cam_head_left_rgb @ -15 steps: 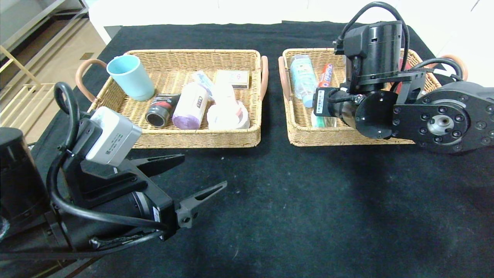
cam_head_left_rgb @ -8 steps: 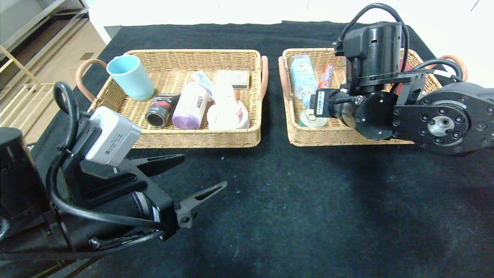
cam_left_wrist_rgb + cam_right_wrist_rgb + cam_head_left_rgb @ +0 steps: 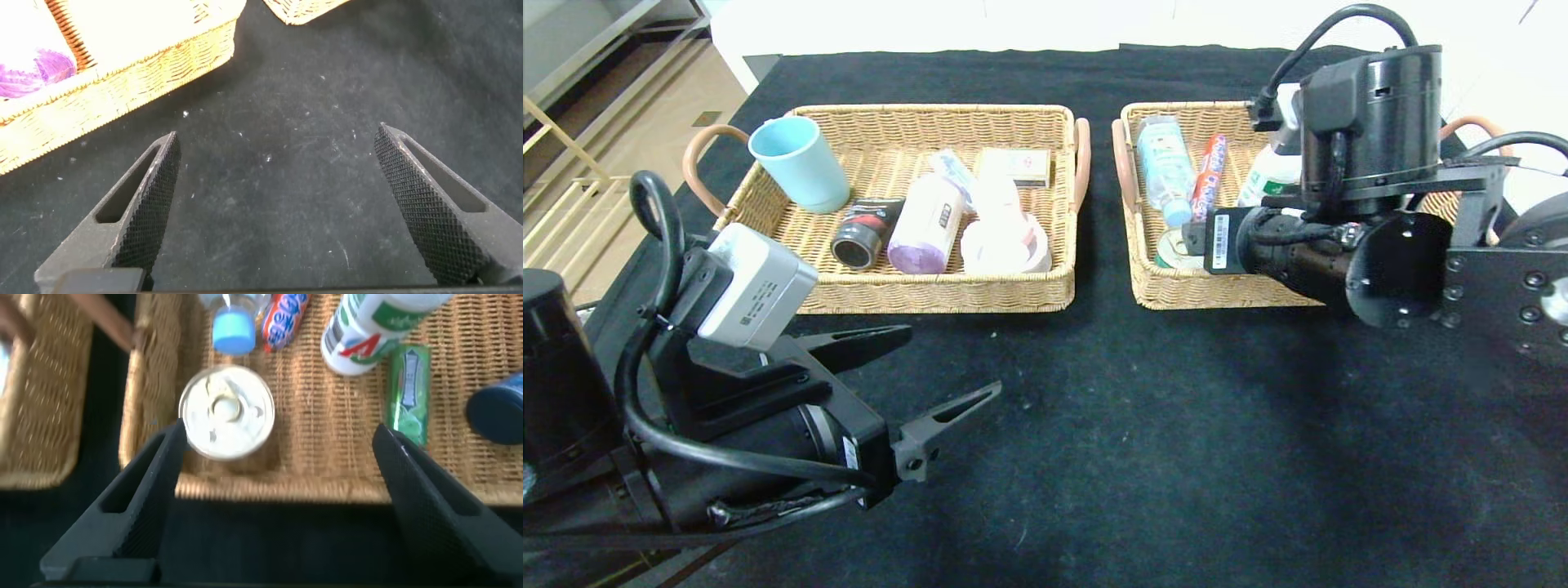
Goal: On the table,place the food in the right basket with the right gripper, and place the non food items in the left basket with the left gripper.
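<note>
Standing in the right basket (image 3: 327,486), the can (image 3: 227,413) sits beyond the released right pincer (image 3: 278,469).

From my station almost nothing here is readable. The white label (image 3: 1222,242) on the right arm's wrist carries a barcode, but I can't make out its digits. The grey camera housing (image 3: 758,286) on the left arm has faint dark grey print, too small for me to read. The purple roll (image 3: 925,223) shows a small dark mark, and the red snack stick (image 3: 285,316) has white lettering I can't decipher. The white bottle (image 3: 372,328) bears green and red graphics, no legible word.
</note>
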Available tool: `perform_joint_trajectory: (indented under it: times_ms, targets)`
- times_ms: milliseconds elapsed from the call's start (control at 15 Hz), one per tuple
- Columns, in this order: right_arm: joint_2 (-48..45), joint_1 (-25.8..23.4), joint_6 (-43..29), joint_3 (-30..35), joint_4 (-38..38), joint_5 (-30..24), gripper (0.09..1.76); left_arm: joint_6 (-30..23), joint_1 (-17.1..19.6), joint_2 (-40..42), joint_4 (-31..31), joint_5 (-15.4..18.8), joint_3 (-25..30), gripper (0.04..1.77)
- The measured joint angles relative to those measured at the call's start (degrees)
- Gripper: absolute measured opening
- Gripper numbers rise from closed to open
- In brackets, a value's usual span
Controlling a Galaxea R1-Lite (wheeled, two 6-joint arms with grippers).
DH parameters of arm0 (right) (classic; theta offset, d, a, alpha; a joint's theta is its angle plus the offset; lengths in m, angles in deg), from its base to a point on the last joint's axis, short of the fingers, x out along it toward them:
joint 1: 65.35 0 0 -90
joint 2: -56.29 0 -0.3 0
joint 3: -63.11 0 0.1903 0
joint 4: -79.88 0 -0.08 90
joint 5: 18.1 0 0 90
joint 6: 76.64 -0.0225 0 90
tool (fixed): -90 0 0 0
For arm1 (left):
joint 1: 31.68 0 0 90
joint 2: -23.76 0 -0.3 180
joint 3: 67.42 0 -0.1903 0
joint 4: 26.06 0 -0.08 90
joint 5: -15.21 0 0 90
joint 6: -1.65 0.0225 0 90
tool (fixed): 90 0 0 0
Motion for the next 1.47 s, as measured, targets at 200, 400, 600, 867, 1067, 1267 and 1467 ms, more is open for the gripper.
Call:
perform_joint_trajectory:
  times_ms: [200, 400, 600, 867, 1067, 1267, 1467]
  targets:
    - [-5.81, 0.34, 2.51, 7.57, -0.01, -3.5, 1.68, -0.07, 0.0, -0.04, 0.0, -0.05, 0.02, 1.72]
    - [-12.07, 0.43, 3.95, 14.91, -0.01, -5.21, 1.69, -0.22, 0.05, -0.04, -0.02, -0.24, 0.05, 1.72]
    - [-18.02, -0.18, 5.1, 20.75, -0.01, -6.56, 1.69, -0.17, 1.1, 0.28, -0.02, -0.3, -0.26, 1.72]
    - [-27.12, -1.15, 7.42, 28.14, 0.16, -9.25, 1.7, -0.09, 2.34, 2.89, 0.2, -4.14, 0.55, 1.72]
    - [-33.57, -1.34, 8.24, 31.89, 0.77, -9.61, 1.7, -0.02, 3.06, 7.57, 3.04, -7.2, 1.68, 1.72]
    - [-40.88, -2.91, 10.65, 35.47, 4.06, -10.47, 1.7, 0.0, 4.22, 15.13, 14.2, -8.73, 0.96, 1.72]
    - [-49.08, -7.33, 11.42, 37.16, 11.7, -13.12, 1.7, 0.0, 6.67, 23.84, 25.78, -9.06, -1.05, 1.72]
